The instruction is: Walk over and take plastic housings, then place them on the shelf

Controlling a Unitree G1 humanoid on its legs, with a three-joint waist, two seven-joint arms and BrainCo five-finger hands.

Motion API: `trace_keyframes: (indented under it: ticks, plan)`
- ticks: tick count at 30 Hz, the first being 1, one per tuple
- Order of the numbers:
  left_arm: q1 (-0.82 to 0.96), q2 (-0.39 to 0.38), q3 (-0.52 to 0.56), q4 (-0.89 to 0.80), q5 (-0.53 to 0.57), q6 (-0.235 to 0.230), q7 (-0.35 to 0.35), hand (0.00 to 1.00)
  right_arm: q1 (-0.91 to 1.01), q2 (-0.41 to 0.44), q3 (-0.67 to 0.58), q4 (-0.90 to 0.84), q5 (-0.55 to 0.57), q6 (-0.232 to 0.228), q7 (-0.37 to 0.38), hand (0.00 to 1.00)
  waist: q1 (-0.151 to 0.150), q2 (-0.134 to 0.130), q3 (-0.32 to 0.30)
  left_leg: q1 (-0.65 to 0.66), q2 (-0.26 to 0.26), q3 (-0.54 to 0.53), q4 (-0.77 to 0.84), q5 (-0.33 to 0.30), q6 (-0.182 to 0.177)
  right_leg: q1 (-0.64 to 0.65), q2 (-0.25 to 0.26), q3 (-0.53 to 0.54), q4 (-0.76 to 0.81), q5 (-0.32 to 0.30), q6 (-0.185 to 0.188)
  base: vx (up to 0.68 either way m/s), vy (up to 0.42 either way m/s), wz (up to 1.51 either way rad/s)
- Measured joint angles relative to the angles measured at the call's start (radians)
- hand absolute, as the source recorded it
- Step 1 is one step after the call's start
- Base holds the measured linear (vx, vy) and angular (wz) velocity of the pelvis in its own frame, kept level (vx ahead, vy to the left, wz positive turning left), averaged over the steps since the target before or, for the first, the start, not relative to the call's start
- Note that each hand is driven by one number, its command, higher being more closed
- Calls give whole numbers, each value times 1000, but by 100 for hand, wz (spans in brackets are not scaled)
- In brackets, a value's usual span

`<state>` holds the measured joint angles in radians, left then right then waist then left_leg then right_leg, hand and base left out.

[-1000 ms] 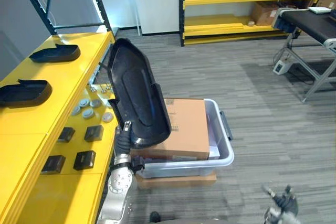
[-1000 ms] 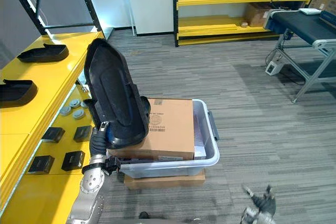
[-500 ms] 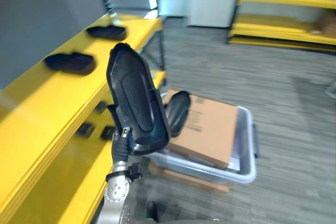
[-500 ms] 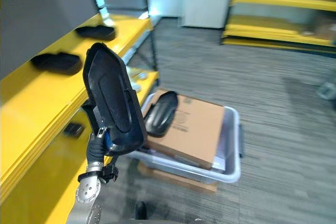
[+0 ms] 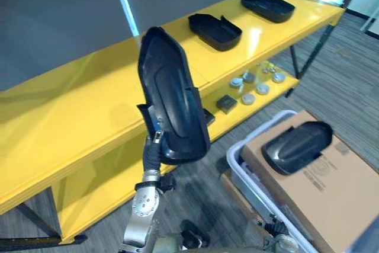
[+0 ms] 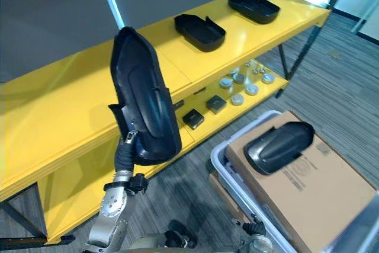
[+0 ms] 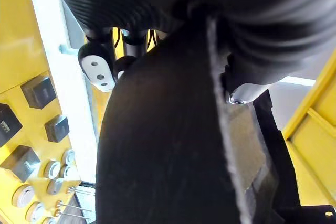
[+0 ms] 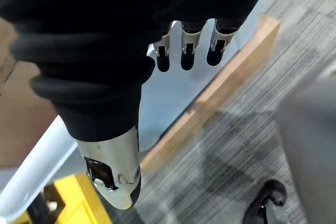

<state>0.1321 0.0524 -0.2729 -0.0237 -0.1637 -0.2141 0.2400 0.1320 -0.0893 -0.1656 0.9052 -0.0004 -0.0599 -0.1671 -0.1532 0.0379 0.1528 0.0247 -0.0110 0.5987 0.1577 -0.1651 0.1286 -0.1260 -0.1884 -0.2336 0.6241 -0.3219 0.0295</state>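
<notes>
Currently left hand (image 7: 96, 70) grips upright black housing (image 5: 172, 105).

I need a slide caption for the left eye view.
Left robot hand holds a black plastic housing upright by the yellow shelf.

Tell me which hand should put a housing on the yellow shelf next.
Left. The left hand grips a black housing upright beside the shelf; the right hand hangs open and empty.

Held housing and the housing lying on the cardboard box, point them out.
Held housing (image 5: 172, 108): left eye view, middle of its shell.
Lying housing (image 5: 296, 146): left eye view, its glossy top.
</notes>
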Motion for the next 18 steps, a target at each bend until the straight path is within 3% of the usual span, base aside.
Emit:
trace_keyframes:
  ticks: [2, 3, 5, 8, 12, 18]
  plan:
    - [-8, 0, 0, 9, -1, 0, 1, 100, 18, -3, 12, -1, 0, 1, 0, 0, -1, 5, 6, 7, -14, -51, -4, 0, 0, -41, 41, 56, -122, 22, 17, 163, -11, 105]
    - [-20, 7, 0, 23, 0, -1, 1, 100, 34, 0, 8, -1, 4, 3, 0, 0, -1, -3, 13, 27, -32, -104, 0, -2, -4, -48, 48, 74, -230, 123, 17, 179, -47, 115]
    - [-20, 13, 0, 29, 0, -1, 0, 100, 54, 8, 9, 0, 10, 4, 0, 0, 2, -27, 19, 54, -50, -143, 2, -11, -19, -34, 43, 81, -246, 237, 7, 230, -115, 81]
    - [11, 7, 25, 34, -3, -1, 0, 100, 40, 0, 8, -7, 10, 11, 21, 0, 13, 0, 13, 67, -10, -166, 0, -18, -60, 20, 83, 59, -343, 255, 2, 206, -129, 17]
    - [16, 8, 26, 35, -1, -1, -24, 100, 50, 1, 8, -10, 10, 9, 35, 0, 26, 4, 5, 97, 35, -159, -29, -9, -106, 115, 152, 44, -515, 325, -28, 152, -124, -13]
    - [-11, -4, 42, 53, 51, 12, 2, 100, 57, 1, 8, -12, 10, -5, 36, 0, 3, 13, -12, 132, 40, -165, -104, 25, -155, 161, 179, 36, -606, 352, -39, 47, -86, 1]
